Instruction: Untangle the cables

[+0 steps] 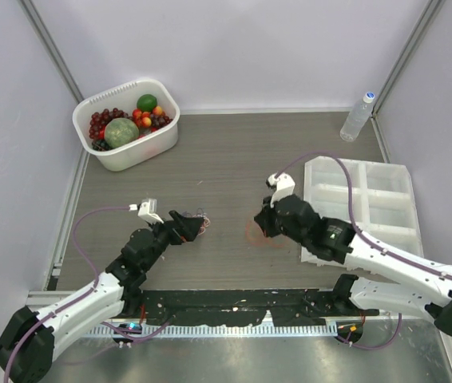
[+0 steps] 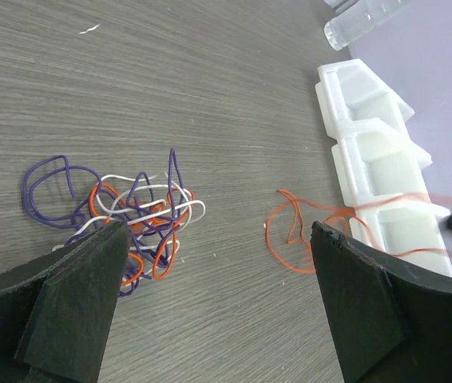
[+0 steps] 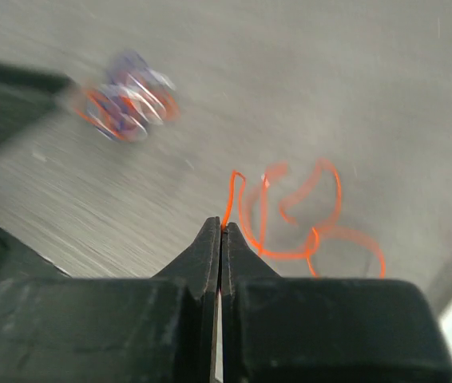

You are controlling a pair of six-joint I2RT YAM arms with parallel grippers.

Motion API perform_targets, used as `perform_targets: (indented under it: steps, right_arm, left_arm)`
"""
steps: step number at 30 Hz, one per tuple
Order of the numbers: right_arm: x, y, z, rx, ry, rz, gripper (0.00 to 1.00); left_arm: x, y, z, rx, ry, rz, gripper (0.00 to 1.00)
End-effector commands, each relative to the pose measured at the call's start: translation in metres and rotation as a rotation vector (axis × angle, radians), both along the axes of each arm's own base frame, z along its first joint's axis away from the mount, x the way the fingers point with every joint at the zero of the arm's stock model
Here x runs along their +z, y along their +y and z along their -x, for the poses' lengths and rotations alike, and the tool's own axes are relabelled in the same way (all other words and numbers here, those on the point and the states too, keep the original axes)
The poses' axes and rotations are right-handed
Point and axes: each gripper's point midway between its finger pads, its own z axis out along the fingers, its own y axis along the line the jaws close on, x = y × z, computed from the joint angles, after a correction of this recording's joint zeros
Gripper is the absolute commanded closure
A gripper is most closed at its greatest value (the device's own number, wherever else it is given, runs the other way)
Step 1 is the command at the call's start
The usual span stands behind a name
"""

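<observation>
A small tangle [image 2: 126, 211] of purple, white and orange wires lies on the table by my left gripper [image 1: 196, 224]; it also shows blurred in the right wrist view [image 3: 126, 108]. My left gripper [image 2: 218, 299] is open and empty, its left finger [image 2: 82, 295] over the tangle's edge. A separate orange wire [image 2: 294, 231] lies in loops to the right, near the tray. My right gripper [image 3: 221, 227] is shut on one end of this orange wire [image 3: 290, 215], whose loops trail beyond the tips. In the top view my right gripper [image 1: 259, 226] sits by the faint orange wire [image 1: 255, 236].
A white compartment tray [image 1: 370, 203] lies at the right, also in the left wrist view [image 2: 378, 171]. A white basket [image 1: 126, 124] of fruit stands at the back left. A plastic bottle [image 1: 358, 116] stands at the back right.
</observation>
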Motion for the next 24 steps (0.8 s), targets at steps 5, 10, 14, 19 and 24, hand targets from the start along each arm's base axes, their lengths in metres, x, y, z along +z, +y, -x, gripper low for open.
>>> perform_targets:
  steps: [5, 10, 14, 19, 24]
  right_arm:
    - [-0.08, -0.039, 0.001, -0.235, 0.192, 0.062, 0.99]
    - [-0.104, -0.04, -0.002, -0.259, 0.265, 0.133, 0.99]
    - [-0.122, -0.049, -0.001, -0.297, 0.305, 0.225, 0.74]
    - [-0.125, -0.051, -0.006, -0.307, 0.298, 0.248, 0.23]
    - [-0.128, -0.055, -0.016, -0.333, 0.274, 0.286, 0.16]
  left_arm:
    - [0.0, -0.003, 0.001, -0.025, -0.039, 0.01, 0.0]
    - [0.0, -0.005, 0.001, -0.034, -0.041, 0.006, 0.0]
    - [0.0, -0.005, 0.002, -0.04, -0.045, 0.009, 0.0]
    - [0.001, -0.007, 0.003, -0.053, -0.052, 0.009, 0.0]
    - [0.002, -0.009, 0.003, -0.064, -0.059, 0.012, 0.0]
